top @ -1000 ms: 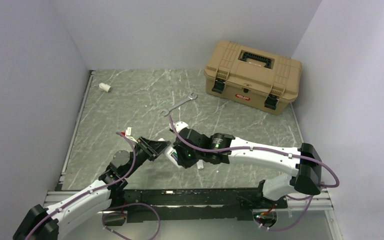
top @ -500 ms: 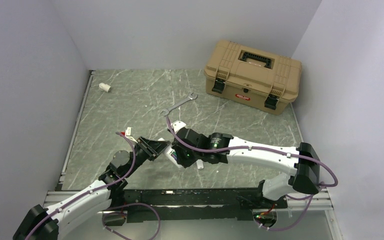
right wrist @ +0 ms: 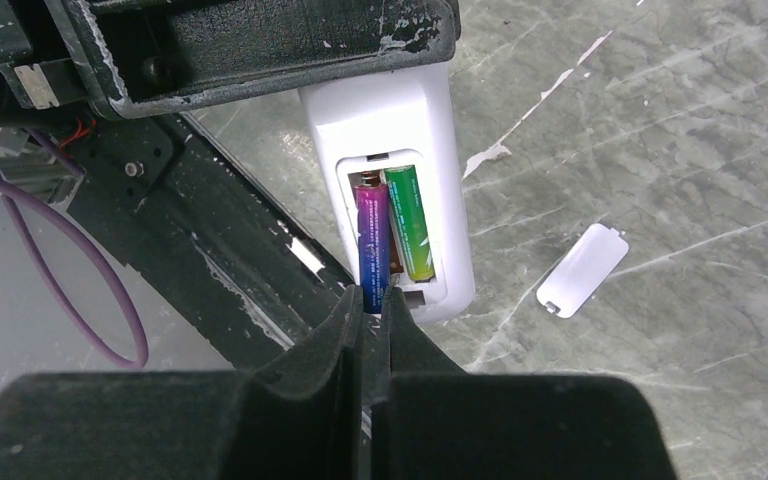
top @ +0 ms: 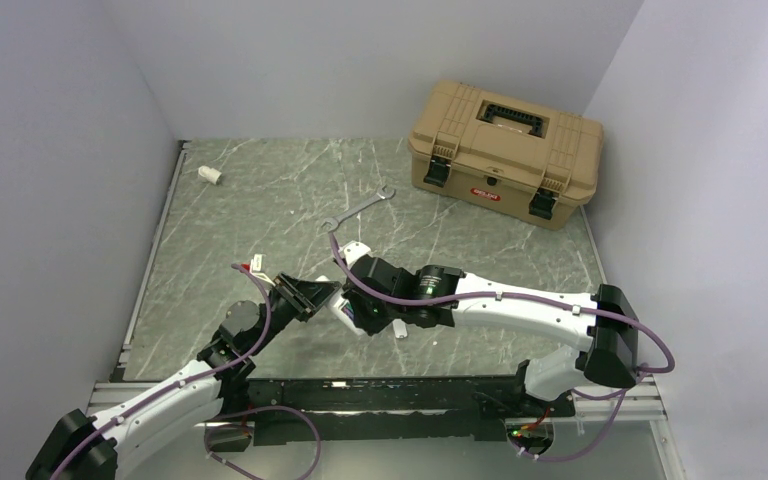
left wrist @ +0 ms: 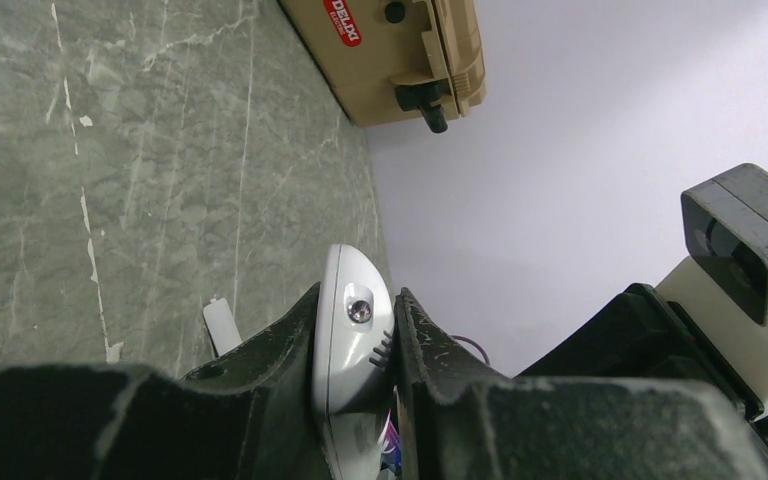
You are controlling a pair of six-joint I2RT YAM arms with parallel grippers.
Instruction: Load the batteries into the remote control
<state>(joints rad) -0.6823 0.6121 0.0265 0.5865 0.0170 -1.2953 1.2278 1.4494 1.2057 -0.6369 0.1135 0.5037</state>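
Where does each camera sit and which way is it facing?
Top external: high behind the robot, looking down on table and toolbox; left arm and right arm show.
Left wrist: on left gripper, facing the toolbox; fingers clamp the remote control.
Right wrist: on right gripper, looking down at the purple battery its fingers touch.
Shared: both wrist views show the remote control.

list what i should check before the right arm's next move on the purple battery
1. remote control clamped in the left gripper: ok.
2. green battery lying in the recess: ok.
3. purple battery fully seated: cannot tell, its near end is hidden by the right gripper.
4. right gripper pinching it or just pressing it: cannot tell, the jaws are shut.
5. battery cover clear of the remote control, on the table: ok.
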